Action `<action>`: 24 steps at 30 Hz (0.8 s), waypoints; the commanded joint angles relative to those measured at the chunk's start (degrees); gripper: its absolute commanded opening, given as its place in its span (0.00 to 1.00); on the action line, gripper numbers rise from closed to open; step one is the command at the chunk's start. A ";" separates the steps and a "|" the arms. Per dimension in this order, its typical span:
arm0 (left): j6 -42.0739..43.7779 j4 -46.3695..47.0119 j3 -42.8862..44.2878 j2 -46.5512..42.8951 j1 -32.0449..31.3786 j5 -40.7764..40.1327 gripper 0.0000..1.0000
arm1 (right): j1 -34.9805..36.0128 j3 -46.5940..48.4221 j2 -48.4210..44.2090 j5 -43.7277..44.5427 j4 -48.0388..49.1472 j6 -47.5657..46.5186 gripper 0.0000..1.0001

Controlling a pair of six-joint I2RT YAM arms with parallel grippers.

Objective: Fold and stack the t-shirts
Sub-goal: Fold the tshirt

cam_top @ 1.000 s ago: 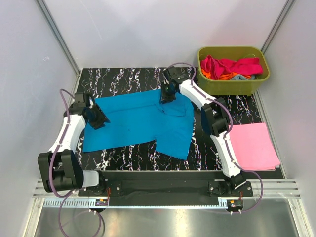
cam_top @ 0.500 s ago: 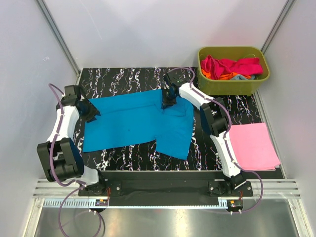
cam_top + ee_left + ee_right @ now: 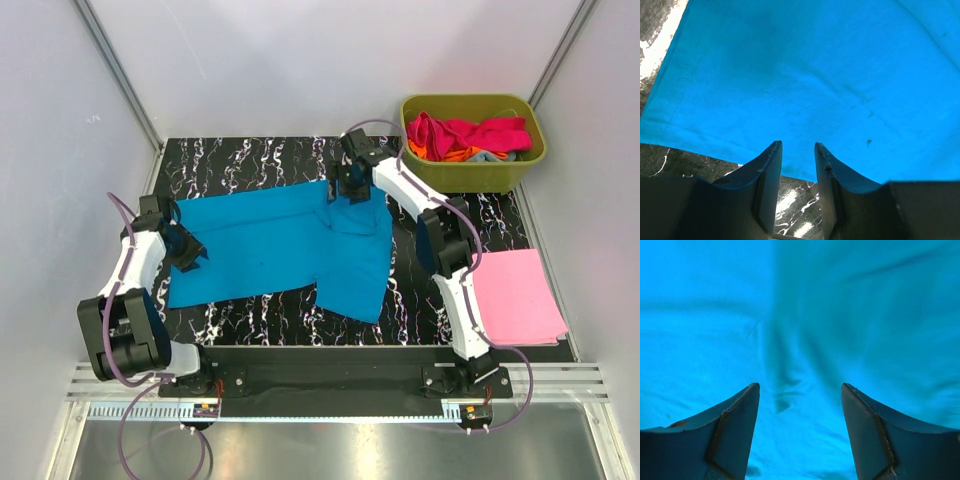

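Left claw (image 3: 797, 150) and right claw (image 3: 800, 390) hang parted and empty over the cyan t-shirt (image 3: 280, 240), likely mid-fold; next, each should pinch the cloth beneath.

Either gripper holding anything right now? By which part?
Nothing is held. The left gripper is open over the edge of the blue t-shirt; the right gripper is open above its cloth. Neither pinches any fabric.

Left end effector (image 3: 797, 146): low, fingers parted by a narrow gap.
Right end effector (image 3: 800, 386): fingers spread wide.
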 commanded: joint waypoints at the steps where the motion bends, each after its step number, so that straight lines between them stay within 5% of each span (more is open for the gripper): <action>1: -0.39 1.68 0.36 -2.45 -0.09 -0.58 0.37 | -3.39 4.20 -1.95 4.93 -0.83 -1.08 0.74; 8: 3.47 4.23 6.67 2.29 -0.01 0.83 0.37 | -4.37 17.47 6.59 8.36 -4.61 -1.86 0.74; 24: 3.04 7.83 32.52 36.12 0.52 4.34 0.36 | -5.60 20.29 14.50 11.36 -4.61 -3.09 0.74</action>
